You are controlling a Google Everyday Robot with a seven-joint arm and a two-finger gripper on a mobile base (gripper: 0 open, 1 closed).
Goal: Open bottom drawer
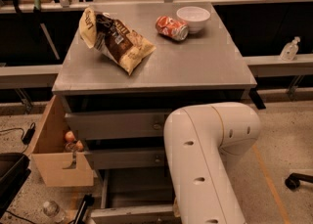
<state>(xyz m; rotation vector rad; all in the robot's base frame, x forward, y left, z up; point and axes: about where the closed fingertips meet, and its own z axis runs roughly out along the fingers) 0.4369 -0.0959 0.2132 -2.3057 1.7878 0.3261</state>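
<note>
The bottom drawer [138, 191] stands pulled out at the foot of the cabinet, its shallow tray exposed below two shut drawer fronts [117, 124]. The white arm [205, 164] reaches down in front and hides the tool, so its state cannot be told. A cardboard box [56, 167] sits left. On the tabletop [205, 69] lie a chip bag [117, 39], a can [172, 27] and a bowl [193, 17].

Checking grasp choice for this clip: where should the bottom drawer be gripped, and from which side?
The bottom drawer sits pulled out, tray open upward. Its knob is visible, but probably pinch the front panel's top edge from above, at the front. The gripper is out of view; only the white arm shows.
</note>
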